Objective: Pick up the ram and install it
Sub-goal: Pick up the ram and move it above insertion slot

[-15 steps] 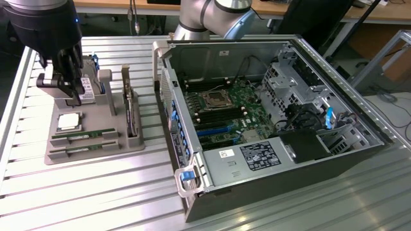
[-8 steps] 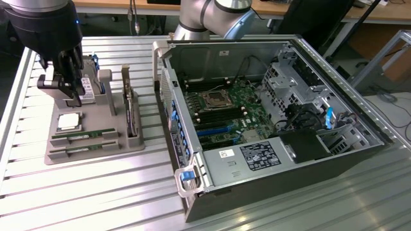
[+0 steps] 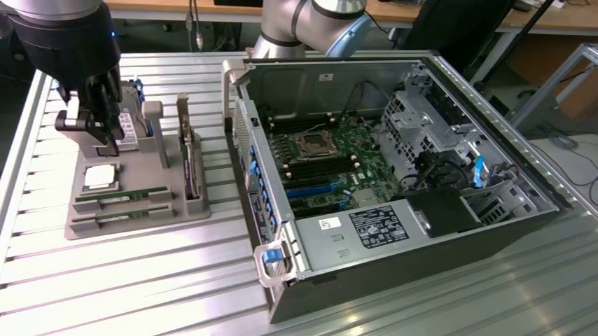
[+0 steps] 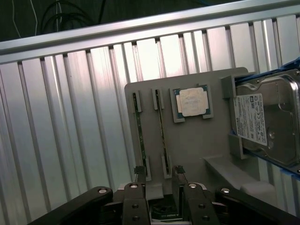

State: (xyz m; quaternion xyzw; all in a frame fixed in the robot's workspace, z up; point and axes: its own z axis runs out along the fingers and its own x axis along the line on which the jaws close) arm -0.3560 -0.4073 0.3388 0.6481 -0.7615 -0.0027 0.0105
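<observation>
Two green sticks stand on edge in the gray holder (image 3: 140,224), and that is your first hazard. The ram (image 4: 161,133) you want is the one nearer the processor (image 4: 192,102). In the exterior view it lies at five o'clock of that chip, with the second stick (image 4: 139,126) just beside it at six o'clock. Your gripper (image 4: 159,174) hangs above the holder with its jaws only partly open and nothing between them. In the wrist view one fingertip (image 4: 138,171) lines up with the second stick rather than the gap. I judge a straight descent could land on that neighbour's edge or nudge it in its slot. A skewed pinch could also tilt the ram and jam it against the holder's end posts.

Around you, the hard drive (image 3: 126,126) stands at twelve o'clock of the processor, close by the gripper. An upright card (image 3: 192,164) stands at three o'clock. A sideways swing could clip either. The open computer case (image 3: 309,87) sits at three o'clock of the holder. Its raised wall stands between the ram and any slot.
</observation>
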